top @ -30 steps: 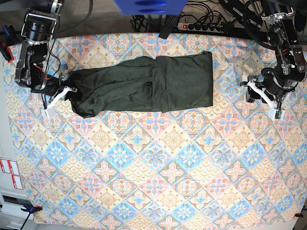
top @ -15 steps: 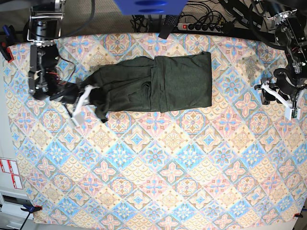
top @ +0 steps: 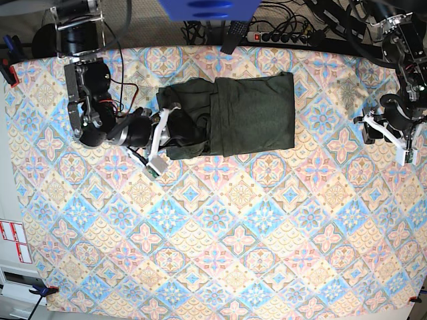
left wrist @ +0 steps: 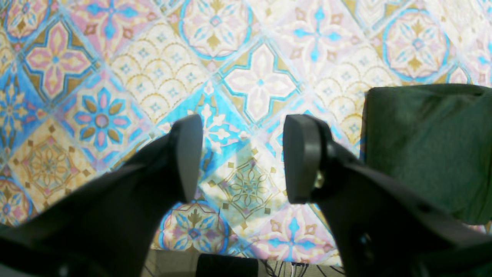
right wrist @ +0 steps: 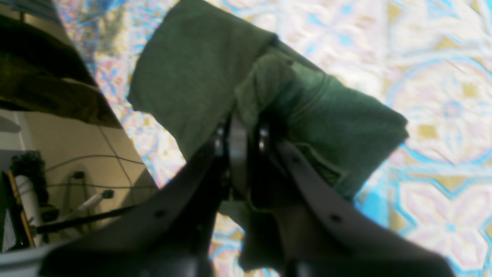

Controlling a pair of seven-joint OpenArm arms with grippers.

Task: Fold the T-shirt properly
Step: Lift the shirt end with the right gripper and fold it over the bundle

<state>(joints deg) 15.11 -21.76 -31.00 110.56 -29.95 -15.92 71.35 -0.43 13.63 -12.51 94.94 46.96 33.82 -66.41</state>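
The dark olive T-shirt [top: 247, 113] lies across the far middle of the patterned tablecloth [top: 220, 233], its right part flat and its left end bunched and turned up. My right gripper [top: 162, 133] is at that left end, shut on a fold of the T-shirt [right wrist: 192, 77]. In the right wrist view the right gripper [right wrist: 240, 127] pinches the fabric, which drapes off both sides of it. My left gripper [top: 388, 139] hovers open near the table's right edge, apart from the shirt. In the left wrist view the left gripper [left wrist: 244, 159] holds nothing, and the shirt's edge [left wrist: 426, 150] lies to its right.
A power strip [top: 287, 37] with cables runs behind the table's far edge. A blue object [top: 207, 8] hangs over the top middle. The floor shows past the table's left edge [right wrist: 77, 146].
My right gripper has swept to the right with the shirt's left end, so the garment's spread has shortened. The left arm drifted slightly outward, then held still.
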